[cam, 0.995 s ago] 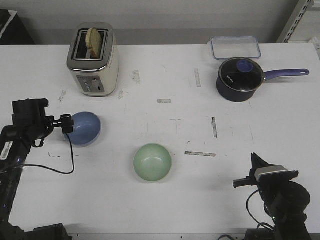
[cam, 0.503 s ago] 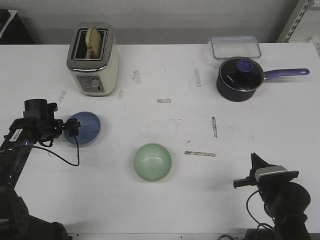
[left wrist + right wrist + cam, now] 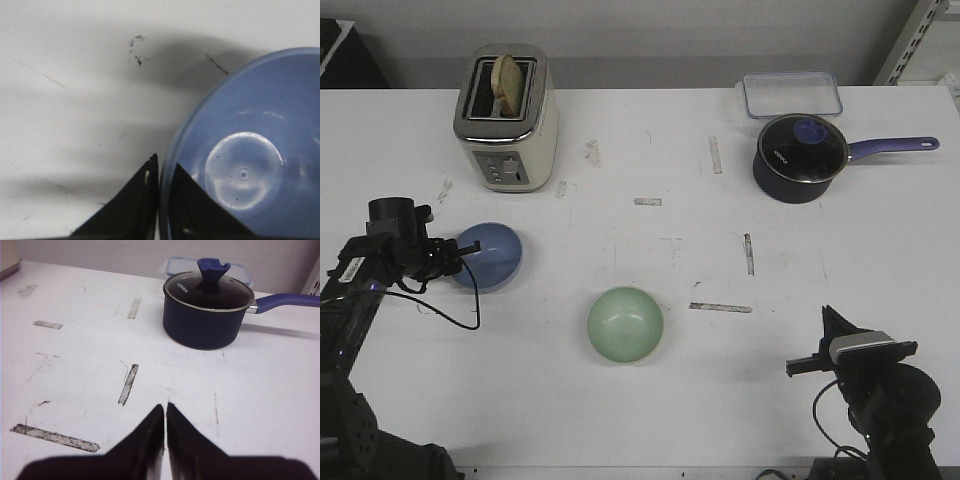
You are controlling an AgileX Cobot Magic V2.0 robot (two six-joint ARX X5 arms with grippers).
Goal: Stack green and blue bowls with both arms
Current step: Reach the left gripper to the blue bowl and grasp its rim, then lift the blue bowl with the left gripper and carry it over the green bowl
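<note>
With left claw (image 3: 159, 172) pinching blue bowl (image 3: 490, 255) rim, right claw (image 3: 165, 417) clenched idle; next: lift onto green bowl (image 3: 625, 324).

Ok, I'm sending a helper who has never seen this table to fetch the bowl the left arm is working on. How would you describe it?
Start at the cream toaster at the table's far left; the blue bowl sits nearer the robot, in front of it. The left tool pinches its rim. It is pale periwinkle blue, unlike the equal-sized mint green bowl nearer the table's middle.
</note>
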